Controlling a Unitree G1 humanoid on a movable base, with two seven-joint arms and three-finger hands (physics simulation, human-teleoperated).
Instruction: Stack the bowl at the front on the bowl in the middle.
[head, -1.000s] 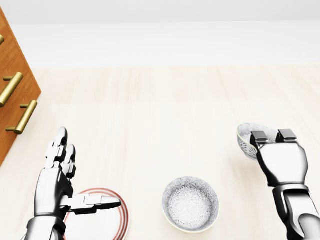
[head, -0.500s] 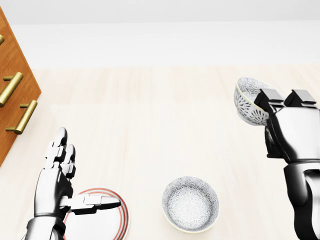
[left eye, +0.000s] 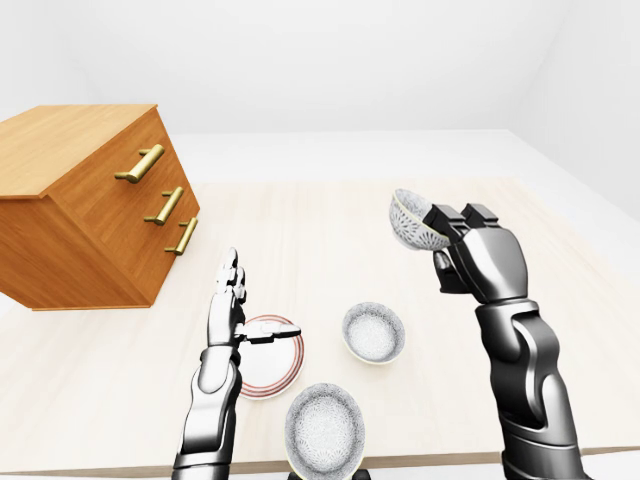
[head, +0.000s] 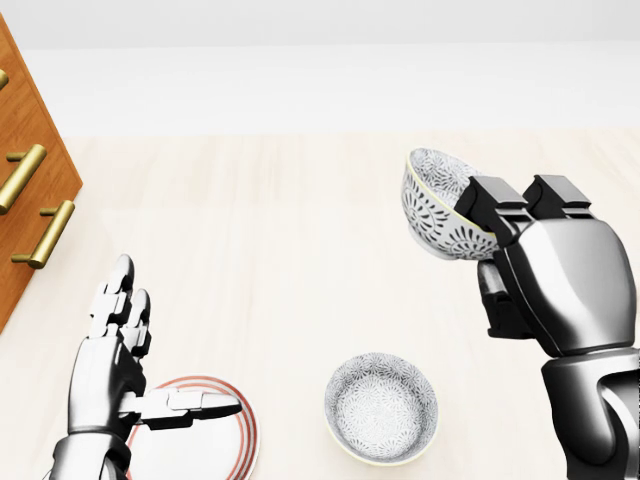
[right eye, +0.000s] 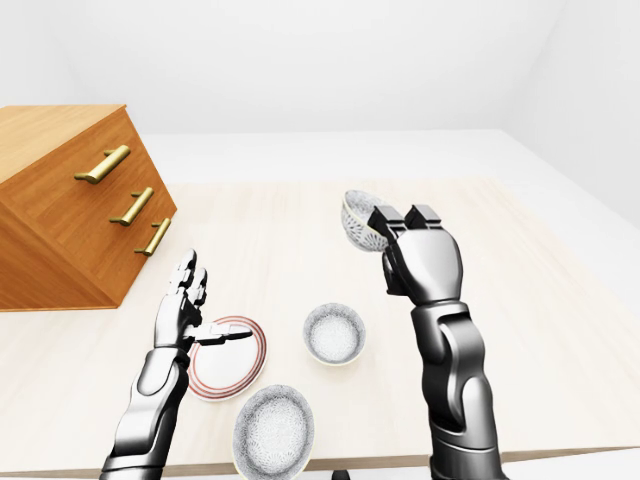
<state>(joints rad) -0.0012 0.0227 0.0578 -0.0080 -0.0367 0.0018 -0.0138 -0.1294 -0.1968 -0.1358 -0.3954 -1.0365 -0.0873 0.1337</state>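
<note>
Drawer chest (left eye: 90, 215): far left of the middle bowl (head: 381, 407), not involved.

Left hand (head: 110, 360): left of the middle bowl, fingers straight and spread, thumb out over a red-rimmed plate (left eye: 282, 374). Holds nothing.

Middle bowl: upright on the table (left eye: 330, 215), nothing in it.

Held bowl (head: 435, 205): in the air, up and right of the middle bowl in the head view, tipped so its mouth faces up-right. Right hand (head: 545, 270): fingers clamped over its rim. The thumb side of the grip is hidden.

Risks (judgement):
- A grip on the rim alone, on a tipped bowl, may slip during the carry.
- If the bowl is lowered without levelling, its low edge would catch the middle bowl's rim and skid or tip it.
- Release off-centre and it seats crooked.

View differences:
- The eye views show a third bowl (left eye: 323, 428) below the middle bowl, at the table edge. The head view cuts it off.
- The head view shows the finger placement on the rim far more clearly.
</note>
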